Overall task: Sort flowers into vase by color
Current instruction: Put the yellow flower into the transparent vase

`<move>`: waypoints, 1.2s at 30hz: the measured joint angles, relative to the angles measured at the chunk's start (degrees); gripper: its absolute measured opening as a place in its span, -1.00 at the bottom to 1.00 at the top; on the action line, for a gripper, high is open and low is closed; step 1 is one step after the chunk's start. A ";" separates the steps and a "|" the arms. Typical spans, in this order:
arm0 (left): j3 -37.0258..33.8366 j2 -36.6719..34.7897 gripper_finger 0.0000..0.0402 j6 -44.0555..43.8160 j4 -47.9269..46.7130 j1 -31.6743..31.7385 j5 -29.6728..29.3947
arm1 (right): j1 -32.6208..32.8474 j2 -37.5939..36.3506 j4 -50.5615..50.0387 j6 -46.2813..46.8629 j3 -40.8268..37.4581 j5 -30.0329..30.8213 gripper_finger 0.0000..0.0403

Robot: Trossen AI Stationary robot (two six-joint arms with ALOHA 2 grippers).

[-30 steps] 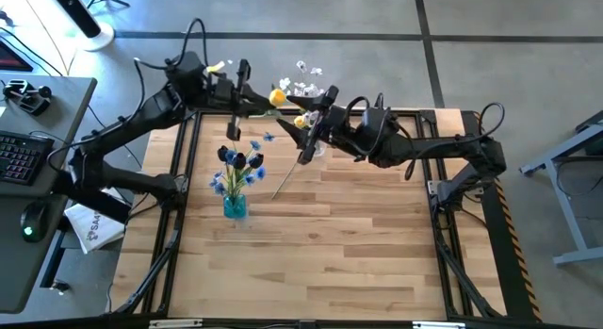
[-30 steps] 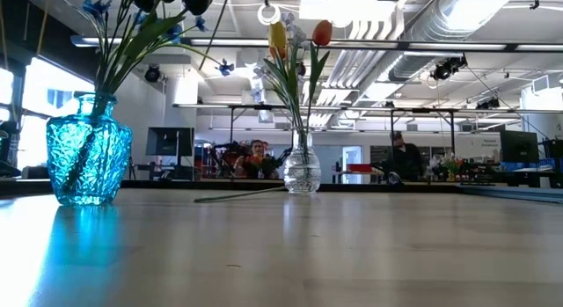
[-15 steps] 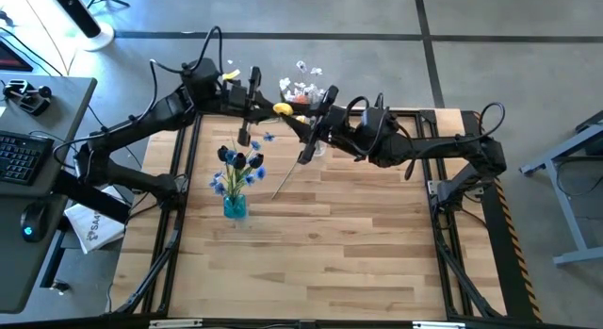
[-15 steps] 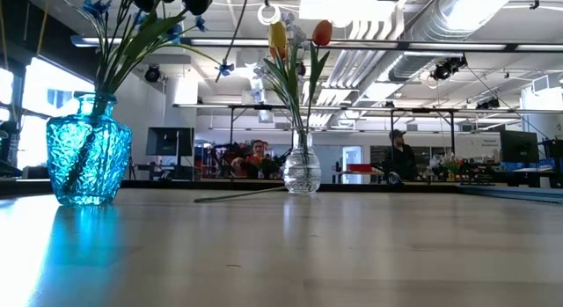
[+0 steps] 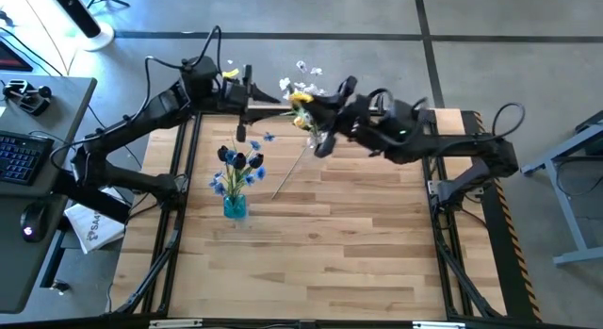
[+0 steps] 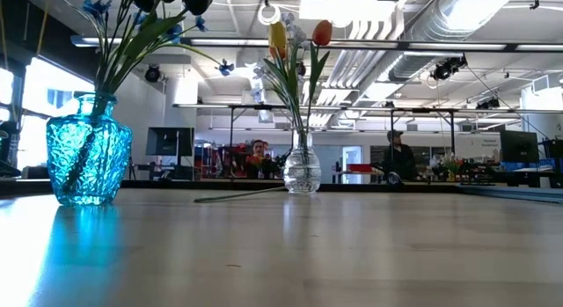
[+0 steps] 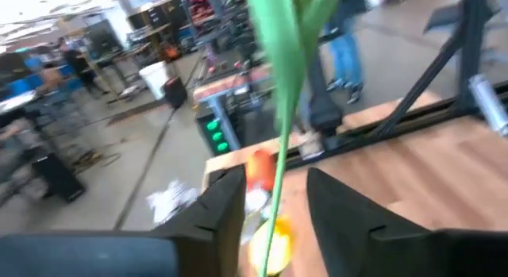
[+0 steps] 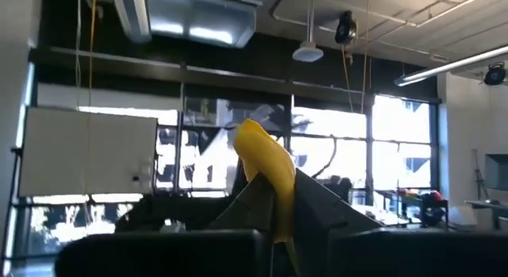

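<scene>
A yellow tulip (image 5: 300, 100) hangs high over the table's far edge, with my right gripper (image 5: 313, 108) shut on it. In the right wrist view its head (image 8: 262, 170) rises from between the fingers. My left gripper (image 5: 271, 99) is open just to its left. Its fingers (image 7: 230, 209) stand on either side of the green stem (image 7: 282, 110) and leave gaps. A clear vase (image 6: 302, 173) holds yellow, orange-red and white flowers. A blue vase (image 5: 235, 208) holds blue and dark purple flowers. One loose flower (image 5: 290, 173) lies by its stem on the table. My right gripper pinches the yellow tulip between its two fingers just below the head (image 8: 275, 221). It comes at the flower from the table's right. The head stands above the fingers, and the flower is lifted clear of the table and both vases.
The blue vase (image 6: 88, 162) stands left of centre and the clear vase near the far edge, below my grippers. The near half of the wooden table (image 5: 339, 263) is bare. A desk with a keyboard (image 5: 19, 155) stands off to the left, and people show in the room behind.
The yellow tulip's head has gone toward the table's right, from near my left gripper to my right gripper, which has turned, risen and taken hold of it. My left gripper first moved a little toward the right and now stands open around the stem.
</scene>
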 joint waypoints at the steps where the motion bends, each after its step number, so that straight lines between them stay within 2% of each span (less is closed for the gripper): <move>1: 0.00 -0.40 -0.34 0.72 -0.72 0.56 -0.93 | 0.12 -1.05 -0.09 0.67 0.00 -0.51 -0.92; 7: 0.00 -3.55 -0.18 2.83 -2.07 4.00 -10.20 | 0.97 -7.77 -5.05 6.69 0.07 -5.95 -0.96; 12: 0.00 -5.78 -0.16 2.79 -2.18 6.42 -14.89 | 1.05 -12.44 -13.22 17.91 0.07 -19.24 -0.96; 13: 0.00 -6.09 -0.16 2.79 -2.18 6.83 -15.10 | 1.50 -13.17 -15.48 18.85 -0.20 -20.08 -0.96; 15: 0.00 -6.60 -0.16 2.78 -2.20 7.56 -15.21 | 2.86 -14.58 -20.19 18.42 -1.76 -18.06 -0.98; 18: 0.00 -6.92 -0.16 2.71 -2.45 8.07 -15.25 | 4.35 -17.21 -24.25 16.48 -6.64 -10.63 -0.99; 24: 0.00 -6.90 -0.16 2.21 -5.05 8.13 -15.20 | 2.21 -25.84 -15.69 17.41 -21.81 1.80 -0.99; 29: 0.00 -6.90 -0.16 2.24 -5.67 8.11 -15.15 | -2.71 -29.59 -7.72 16.96 -28.83 3.38 -1.00; 36: 0.00 -6.90 -0.16 2.24 -5.61 8.11 -15.13 | -9.39 -27.74 -6.01 15.12 -29.57 0.98 -1.00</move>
